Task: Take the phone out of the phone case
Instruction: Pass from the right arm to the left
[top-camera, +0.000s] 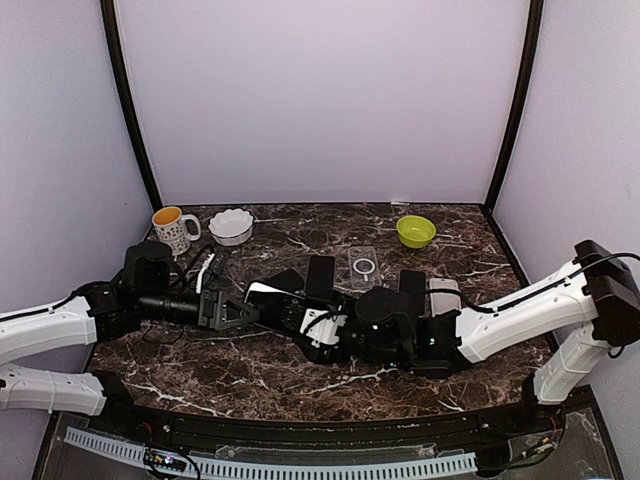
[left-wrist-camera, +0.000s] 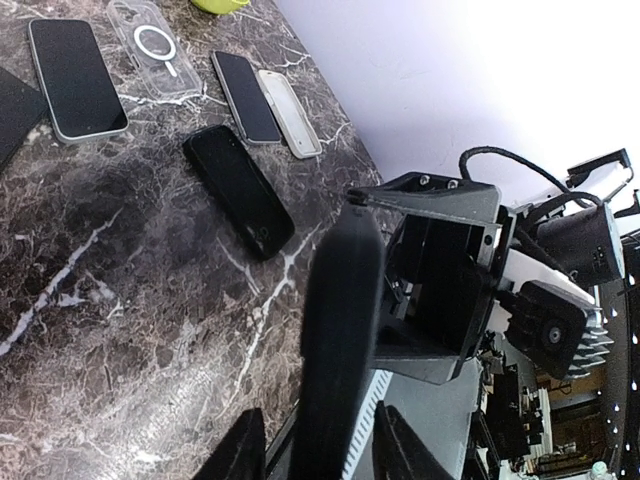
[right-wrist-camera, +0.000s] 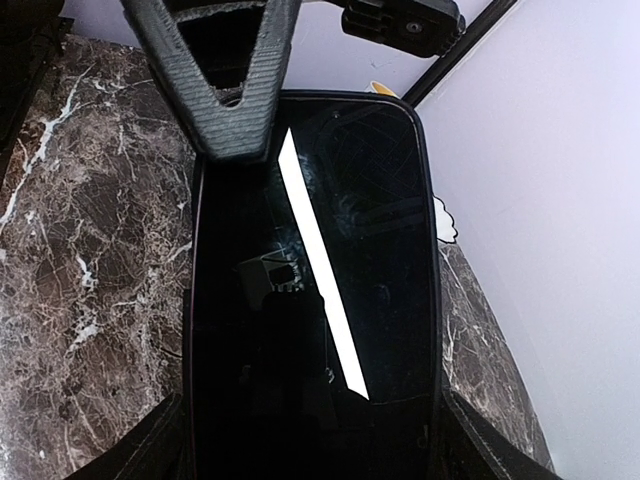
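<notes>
A black phone in its dark case is held off the table in my right gripper, screen glossy and reflecting a white strip. My right gripper is shut across its width at the near end, with fingers on both long edges. My left gripper is part open around the other end and sees the phone edge-on between its fingers. One left finger lies over the phone's far corner. In the top view the phone spans from the left gripper to the right gripper.
On the marble table lie a clear case with a ring, a black phone, another dark phone and a white case. At the back stand a mug, a white bowl and a green bowl.
</notes>
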